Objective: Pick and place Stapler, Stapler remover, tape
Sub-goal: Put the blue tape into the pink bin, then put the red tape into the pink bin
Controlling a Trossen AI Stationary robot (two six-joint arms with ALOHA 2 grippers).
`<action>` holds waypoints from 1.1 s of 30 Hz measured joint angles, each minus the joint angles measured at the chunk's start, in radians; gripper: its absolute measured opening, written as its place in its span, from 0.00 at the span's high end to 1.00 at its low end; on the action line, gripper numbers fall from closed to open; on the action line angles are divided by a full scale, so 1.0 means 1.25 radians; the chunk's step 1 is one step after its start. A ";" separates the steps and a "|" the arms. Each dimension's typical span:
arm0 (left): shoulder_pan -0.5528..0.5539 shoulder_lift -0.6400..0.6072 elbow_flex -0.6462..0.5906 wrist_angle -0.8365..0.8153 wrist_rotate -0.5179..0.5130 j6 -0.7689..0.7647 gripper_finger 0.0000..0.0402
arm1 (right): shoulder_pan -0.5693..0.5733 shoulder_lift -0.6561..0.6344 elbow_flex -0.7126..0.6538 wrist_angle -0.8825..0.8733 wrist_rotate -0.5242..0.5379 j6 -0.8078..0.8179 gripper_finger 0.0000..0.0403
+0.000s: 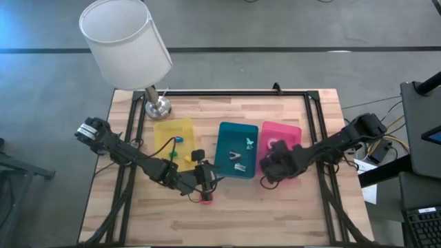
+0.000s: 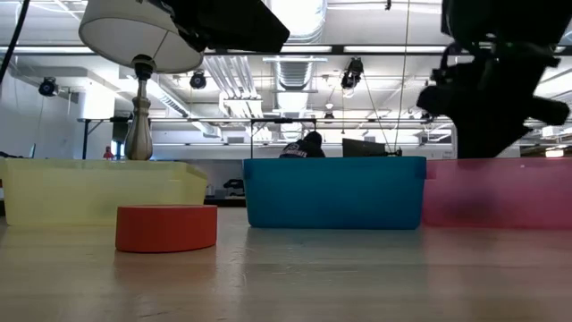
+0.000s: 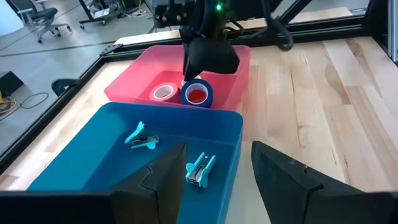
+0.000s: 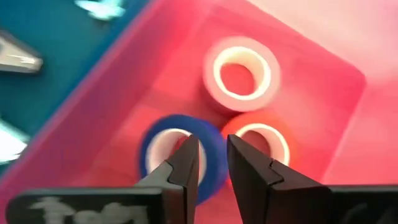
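The pink tray holds three tape rolls: a blue one, a pink one and a red one. My right gripper reaches down into this tray and is closing over the blue roll. A fourth, red roll lies flat on the table near the teal tray's near left corner. My left gripper hovers part open well above that roll, facing across the teal tray. Pale stapler removers lie in the teal tray. My right gripper is closing above the blue roll's wall, with one finger over the open centre and the other outside, next to the red roll. The fingers come from above, pointing down. The roll sits low in the pink tray beside the pink roll.
A yellow tray with small green and blue items stands left of the teal tray. A lamp with a white shade rises over the table's far left corner. Bare wood lies along the near edge.
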State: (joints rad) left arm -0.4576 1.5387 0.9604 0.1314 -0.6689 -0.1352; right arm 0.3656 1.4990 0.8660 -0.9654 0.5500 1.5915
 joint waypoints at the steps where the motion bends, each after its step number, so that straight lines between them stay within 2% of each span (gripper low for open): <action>1: 0.000 0.000 0.000 0.000 0.000 0.000 0.54 | 0.000 0.000 -0.013 0.002 -0.001 0.013 0.81; 9: 0.000 0.000 0.000 0.001 0.000 -0.001 0.54 | 0.000 0.001 -0.060 0.026 0.005 0.055 0.88; 19: 0.000 0.000 0.000 0.002 -0.001 0.000 0.54 | 0.000 0.002 -0.059 0.233 -0.030 -0.184 0.94; 25: 0.000 0.000 0.000 0.002 -0.001 0.000 0.54 | 0.000 0.001 -0.048 0.167 -0.030 -0.177 0.97; 30: 0.000 0.000 0.000 0.002 -0.001 0.000 0.54 | 0.000 0.001 -0.045 0.053 0.003 -0.075 0.98; 33: 0.000 0.000 0.000 0.002 -0.001 0.000 0.54 | 0.000 0.001 -0.047 0.031 0.020 -0.027 0.98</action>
State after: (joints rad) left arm -0.4576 1.5387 0.9604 0.1333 -0.6697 -0.1352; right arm 0.3653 1.5002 0.8070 -0.9268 0.5755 1.5578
